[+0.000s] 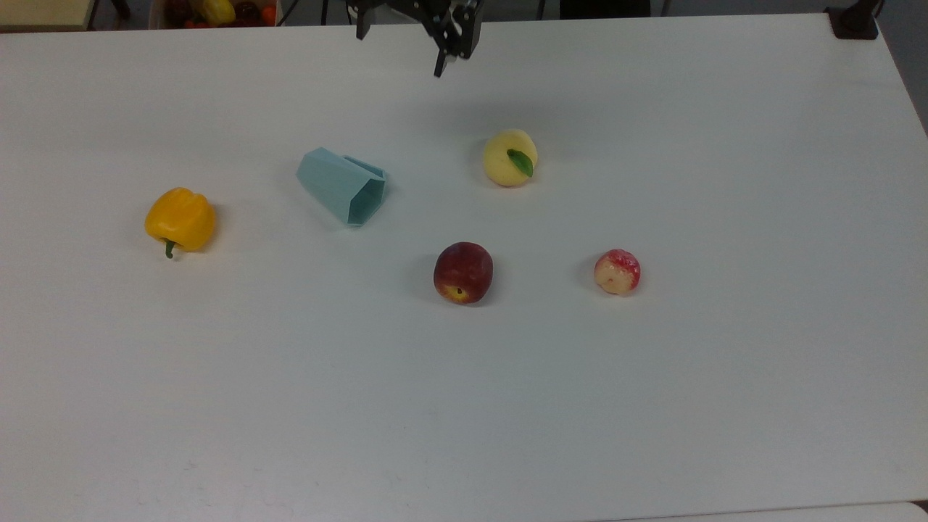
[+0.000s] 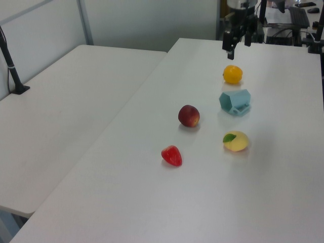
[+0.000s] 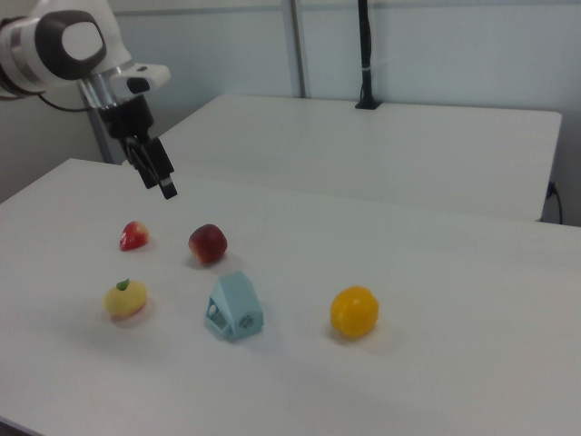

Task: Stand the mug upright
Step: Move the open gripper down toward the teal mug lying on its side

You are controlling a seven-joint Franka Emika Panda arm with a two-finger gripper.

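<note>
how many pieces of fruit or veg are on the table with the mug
4: a yellow pepper at the top view's left, a pale peach beside the mug, a dark red peach, and a small red-white fruit rightmost.

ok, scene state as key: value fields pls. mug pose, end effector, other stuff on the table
mug: lying on its side on the white table, open mouth toward the dark red peach, not yet upright
end effector: in the air near the top view's far table edge, open, holding nothing, apart from the mug
yellow bell pepper: on the top view's left of the mug
yellow peach with a leaf: on the top view's right of the mug
small red-and-cream fruit: farthest toward the top view's right
</note>
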